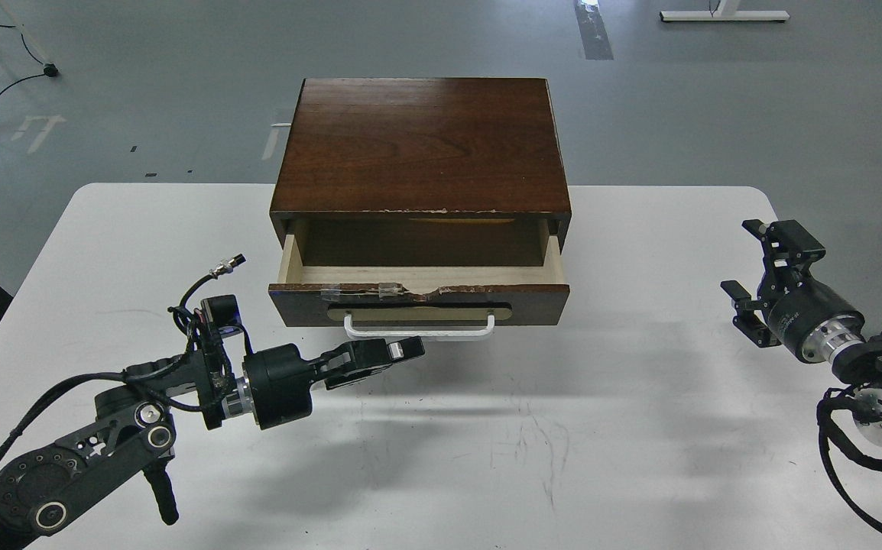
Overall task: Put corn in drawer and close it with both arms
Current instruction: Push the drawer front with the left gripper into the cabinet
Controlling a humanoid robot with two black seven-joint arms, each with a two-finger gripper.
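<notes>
The drawer (540,302) is pulled open a little from the dark-brown cabinet (422,145). Its white bar handle (441,333) faces me and the chipped, taped top edge shows. The pale wood floor inside shows as a narrow strip. No corn shows anywhere in this view; the drawer's inside is partly hidden by its front. My left gripper (403,351) lies level, pointing right, just below the handle's left half, with its fingers together and nothing seen between them. My right gripper (747,279) hangs far right of the drawer, with its fingers spread and empty.
The cabinet stands at the far middle of a white table (563,443). The grey floor lies beyond, with a desk foot (724,14) at the top right and cables at the top left.
</notes>
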